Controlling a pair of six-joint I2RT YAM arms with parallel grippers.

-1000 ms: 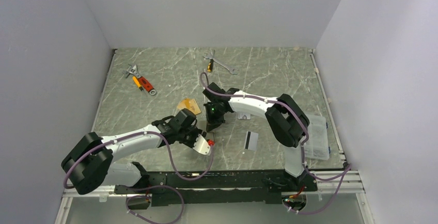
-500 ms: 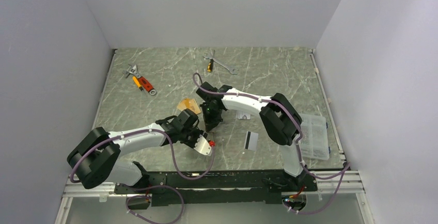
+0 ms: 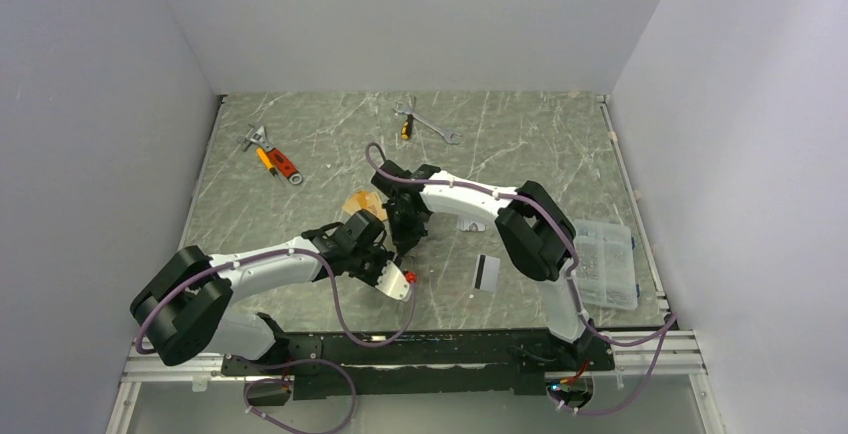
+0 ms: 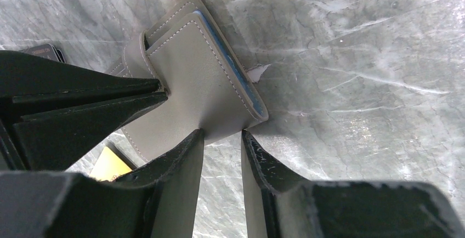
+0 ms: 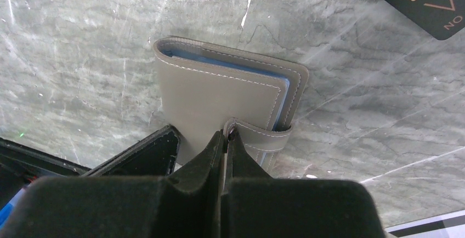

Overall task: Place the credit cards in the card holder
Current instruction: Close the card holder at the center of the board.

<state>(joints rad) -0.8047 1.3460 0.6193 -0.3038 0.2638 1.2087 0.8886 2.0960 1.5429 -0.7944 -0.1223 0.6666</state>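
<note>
The taupe card holder (image 5: pixel 219 95) lies flat, folded shut, black card (image 5: pixel 425 2) nearby, striped white card (image 3: pixel 487 271) well apart.

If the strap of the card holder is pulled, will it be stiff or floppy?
The strap, pinched by the right tool, looks thin, so it probably bends easily. The card holder body looks thicker, likely holding its shape; it may slide on the smooth table.

plain pale grey walls (image 3: pixel 420 14) enclose 3 sides of a grey-green marbled table (image 3: pixel 520 144) under even light.
</note>
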